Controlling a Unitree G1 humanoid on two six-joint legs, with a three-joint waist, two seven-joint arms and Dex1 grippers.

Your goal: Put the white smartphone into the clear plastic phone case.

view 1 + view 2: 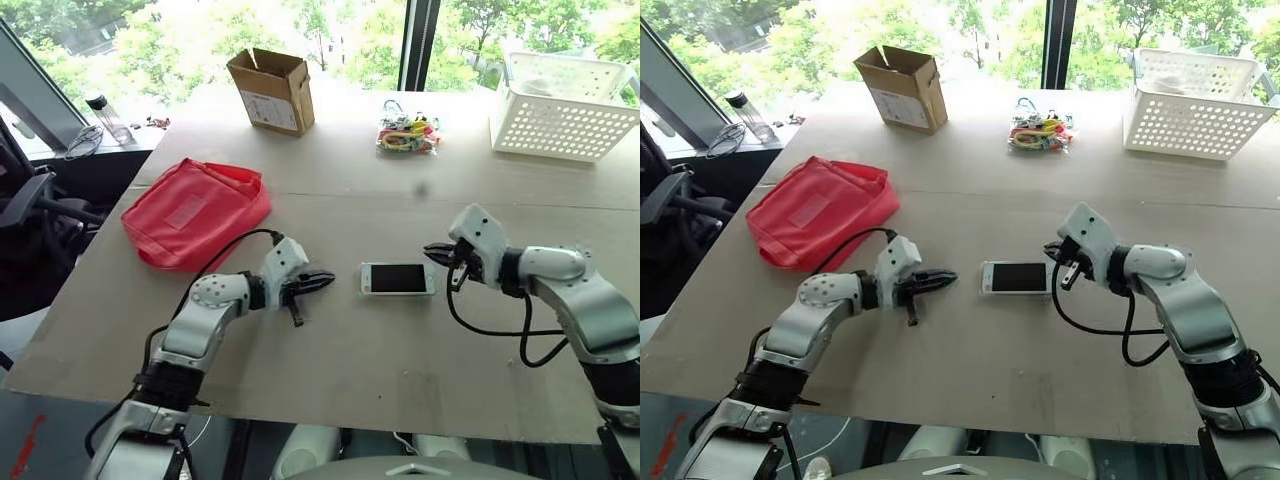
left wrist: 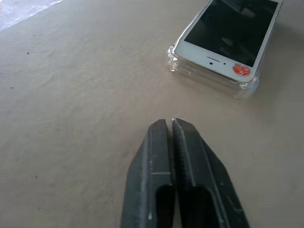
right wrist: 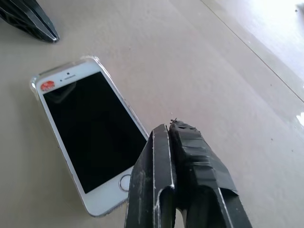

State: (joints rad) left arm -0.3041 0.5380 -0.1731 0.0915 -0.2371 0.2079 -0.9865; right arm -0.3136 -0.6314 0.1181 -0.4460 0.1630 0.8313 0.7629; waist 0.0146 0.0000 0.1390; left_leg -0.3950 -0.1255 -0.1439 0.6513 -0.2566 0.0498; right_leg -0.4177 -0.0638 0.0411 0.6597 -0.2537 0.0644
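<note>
Where it lies screen-up, white smartphone [image 2: 229,35] fills clear case [image 2: 176,62].

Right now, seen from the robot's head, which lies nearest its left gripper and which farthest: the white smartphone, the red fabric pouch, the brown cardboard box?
From the left gripper:
1. White smartphone, just ahead of its tips, mid-table.
2. Red fabric pouch, behind it, toward the table's left edge.
3. Brown cardboard box, at the far edge by the window.

We see a broad tan table [image 1: 400,200] set against tall windows [image 1: 340,30] bright with daylight and green trees, split by a dark window post [image 1: 418,45]. A black office chair [image 1: 30,215] stands at the table's left, over a grey floor [image 1: 30,440].
</note>
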